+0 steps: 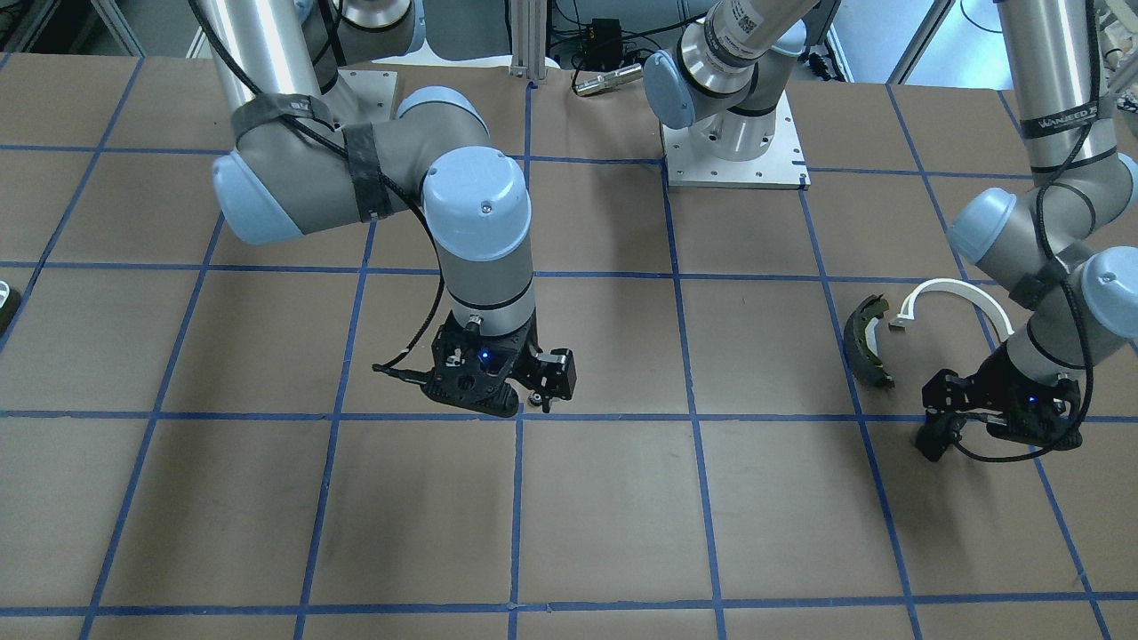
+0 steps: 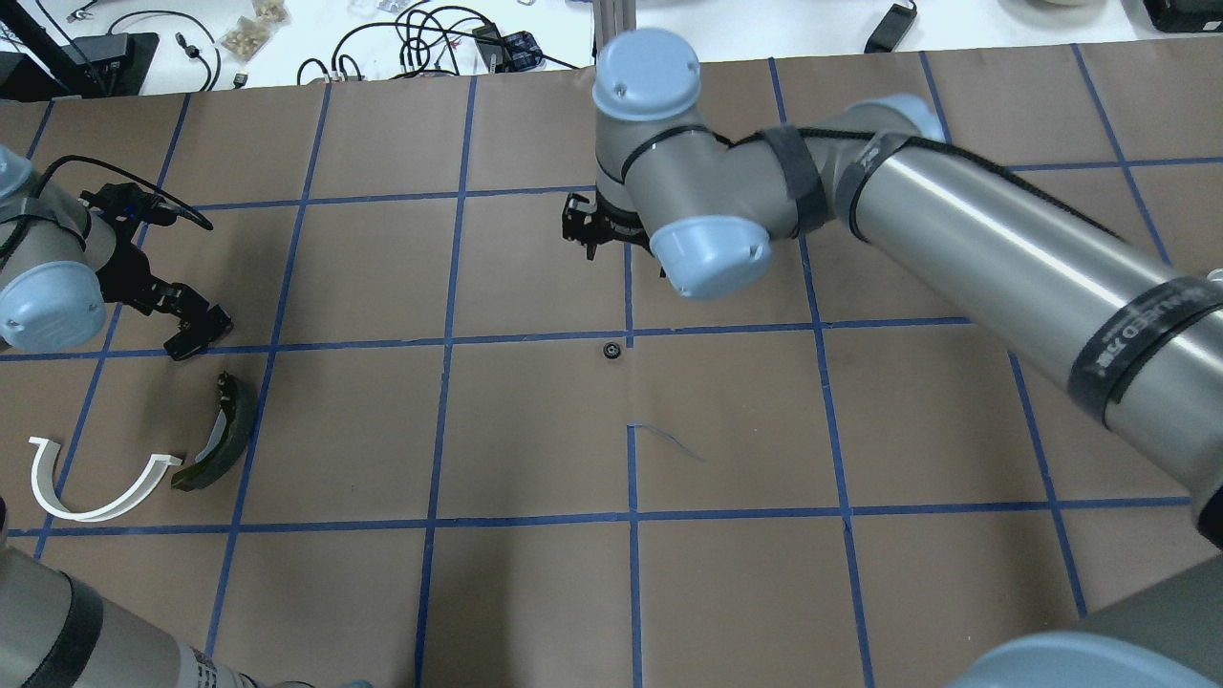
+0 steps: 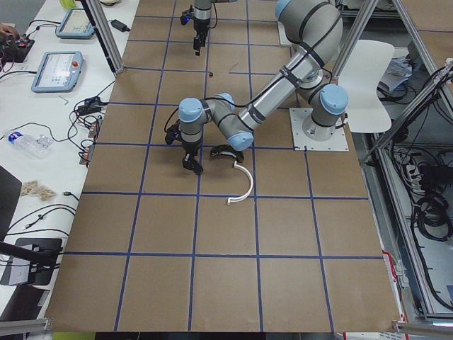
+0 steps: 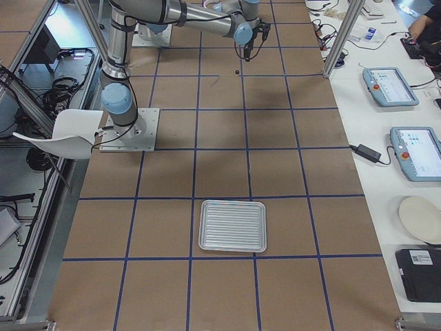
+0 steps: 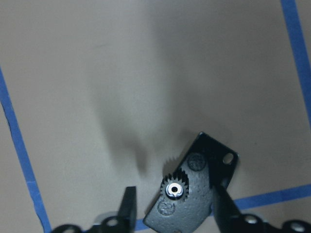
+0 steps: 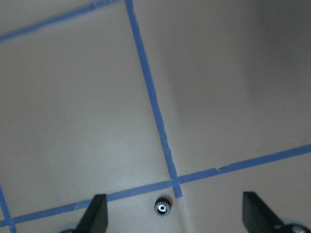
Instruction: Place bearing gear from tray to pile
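A small black toothed gear [image 2: 610, 350] lies on the brown table by a tape crossing; it also shows in the right wrist view [image 6: 162, 208]. My right gripper [image 6: 173, 195] is open and empty above it, and it shows in the overhead view [image 2: 583, 227]. A second small gear [image 5: 175, 189] rests on a flat black plate [image 5: 201, 160] in the left wrist view. My left gripper [image 5: 173, 190] is open, with a finger on each side of that gear and touching neither. The olive-and-dark brake shoe [image 2: 222, 435] and the white arch [image 2: 91, 487] lie close by.
A ribbed silver tray [image 4: 232, 226] with nothing on it stands far off toward the robot's right end of the table. Blue tape lines grid the brown table [image 2: 535, 430]. The right arm's long link [image 2: 1003, 248] spans the right half overhead.
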Controlling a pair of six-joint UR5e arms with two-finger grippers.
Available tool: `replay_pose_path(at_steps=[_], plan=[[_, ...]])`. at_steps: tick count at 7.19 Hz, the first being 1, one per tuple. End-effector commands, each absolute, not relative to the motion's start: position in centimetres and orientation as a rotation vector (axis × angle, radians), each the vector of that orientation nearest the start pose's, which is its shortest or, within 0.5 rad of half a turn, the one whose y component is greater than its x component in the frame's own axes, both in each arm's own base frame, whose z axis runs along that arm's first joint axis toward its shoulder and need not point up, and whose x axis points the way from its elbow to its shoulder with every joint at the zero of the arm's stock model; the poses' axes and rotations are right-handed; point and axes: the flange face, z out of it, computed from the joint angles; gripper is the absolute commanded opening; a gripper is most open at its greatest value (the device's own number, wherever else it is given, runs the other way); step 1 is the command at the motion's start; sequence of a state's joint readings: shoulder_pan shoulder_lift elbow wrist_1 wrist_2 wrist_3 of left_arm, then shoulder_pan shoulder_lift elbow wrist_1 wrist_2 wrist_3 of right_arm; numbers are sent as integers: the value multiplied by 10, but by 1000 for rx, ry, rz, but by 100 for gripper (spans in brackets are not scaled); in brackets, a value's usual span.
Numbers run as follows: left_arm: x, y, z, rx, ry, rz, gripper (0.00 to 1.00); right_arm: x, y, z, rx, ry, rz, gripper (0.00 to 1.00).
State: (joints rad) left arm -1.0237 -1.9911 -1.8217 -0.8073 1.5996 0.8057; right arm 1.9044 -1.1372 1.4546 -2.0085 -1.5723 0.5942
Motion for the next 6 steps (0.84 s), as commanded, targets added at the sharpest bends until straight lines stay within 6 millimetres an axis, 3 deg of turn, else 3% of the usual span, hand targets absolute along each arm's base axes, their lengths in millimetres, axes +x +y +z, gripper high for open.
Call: replay_pose_path(at_steps=[1,2,3,4,5,6], plan=[[156,-571,232,317,3075,-66,100,273,-627,478,367,3136,-116,100],[109,-579,245,289,3067,-81,100,225,-631,520,269,3170,-28,100],[56,-583,257,247,3076,-90,100,167,-622,551,227,3178,17,100],[1,-582,265,184,3085,-106,100,99,-617,574,147,3170,5,100],[-56,-579,267,116,3102,-109,100,69,-603,586,34,3163,54,100],[-109,-579,261,112,3119,-118,100,68,-602,568,6,3154,128,100]])
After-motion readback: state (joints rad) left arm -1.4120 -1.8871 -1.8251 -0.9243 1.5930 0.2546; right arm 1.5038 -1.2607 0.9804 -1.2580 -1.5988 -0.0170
